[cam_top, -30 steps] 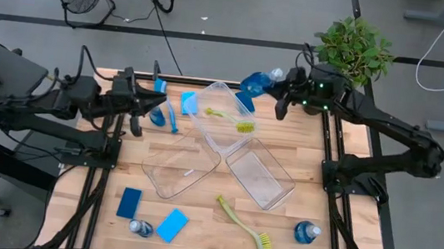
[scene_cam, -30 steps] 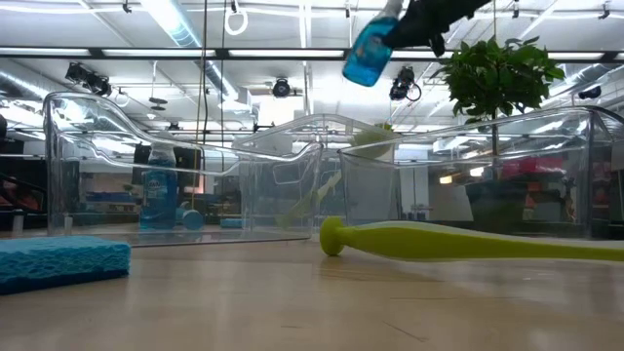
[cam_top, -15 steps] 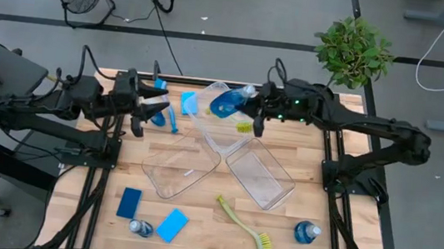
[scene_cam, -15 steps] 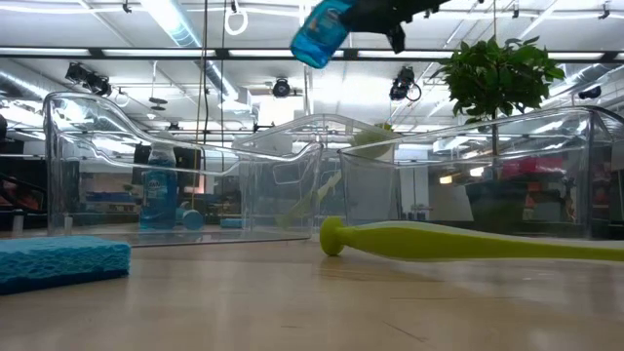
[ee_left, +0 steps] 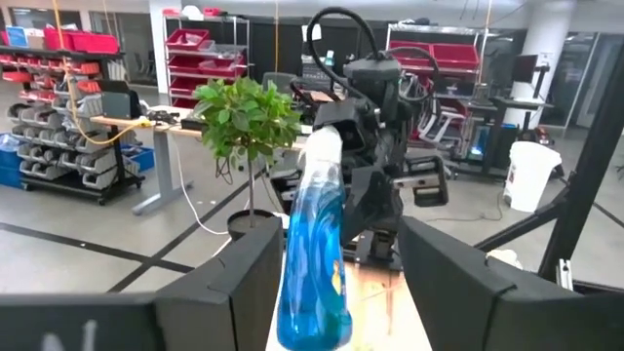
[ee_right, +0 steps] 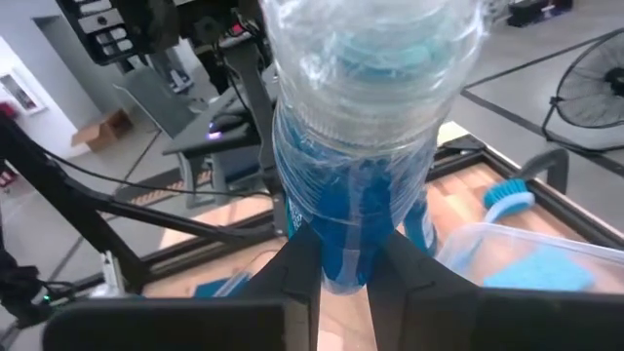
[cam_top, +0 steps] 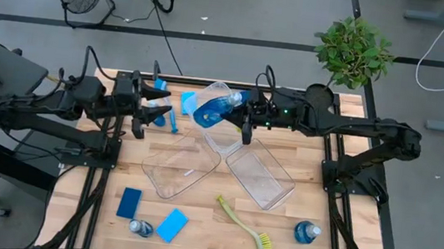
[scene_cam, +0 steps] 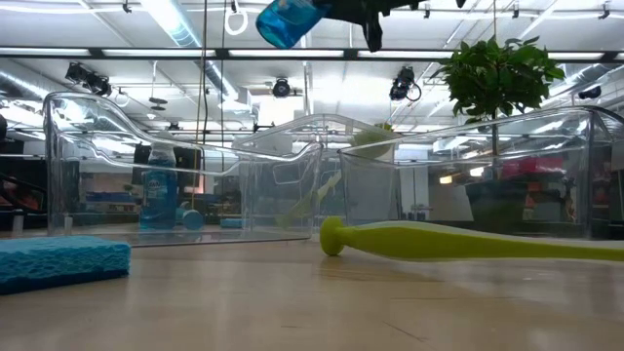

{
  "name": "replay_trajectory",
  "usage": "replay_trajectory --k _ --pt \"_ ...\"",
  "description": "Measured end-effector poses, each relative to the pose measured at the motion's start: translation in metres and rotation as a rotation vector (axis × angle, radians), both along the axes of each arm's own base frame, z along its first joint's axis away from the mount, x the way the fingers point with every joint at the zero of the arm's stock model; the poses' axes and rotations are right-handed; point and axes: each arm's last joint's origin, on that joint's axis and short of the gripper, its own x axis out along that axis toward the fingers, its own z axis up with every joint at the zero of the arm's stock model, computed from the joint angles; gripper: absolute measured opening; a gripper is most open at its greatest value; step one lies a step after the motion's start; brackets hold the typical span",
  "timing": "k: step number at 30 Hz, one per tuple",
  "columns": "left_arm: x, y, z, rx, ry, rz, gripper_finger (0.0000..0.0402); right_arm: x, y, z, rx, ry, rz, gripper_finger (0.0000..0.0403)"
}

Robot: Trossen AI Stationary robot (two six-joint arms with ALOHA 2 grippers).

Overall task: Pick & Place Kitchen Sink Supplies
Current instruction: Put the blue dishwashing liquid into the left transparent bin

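Bottle, blue liquid: we are carrying it in the clenched right claw above the bin; lowering level advised; left claw released beside bin.

My right gripper, clamped on the clear bottle of blue liquid, has carried it from beside the potted plant across the far clear plastic bin, toward my left gripper, whose fingers have spread apart.
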Motion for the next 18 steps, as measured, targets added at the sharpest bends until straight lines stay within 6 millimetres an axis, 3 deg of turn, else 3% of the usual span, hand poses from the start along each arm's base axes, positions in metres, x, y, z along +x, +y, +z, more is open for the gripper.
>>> replay_trajectory --k 5,10,18 --pt "0.002 0.0 0.0 0.0 -0.002 0.0 0.0211 0.0 0.001 0.002 0.032 0.003 -0.004 0.0051" --pt "0.004 0.0 -0.001 0.0 0.006 0.0 0.0211 0.004 0.002 0.017 0.012 0.04 0.004 0.0051" --pt "0.004 0.0 -0.001 0.0 0.004 0.0 0.0211 0.03 0.0 0.025 -0.049 0.192 0.058 0.0051"
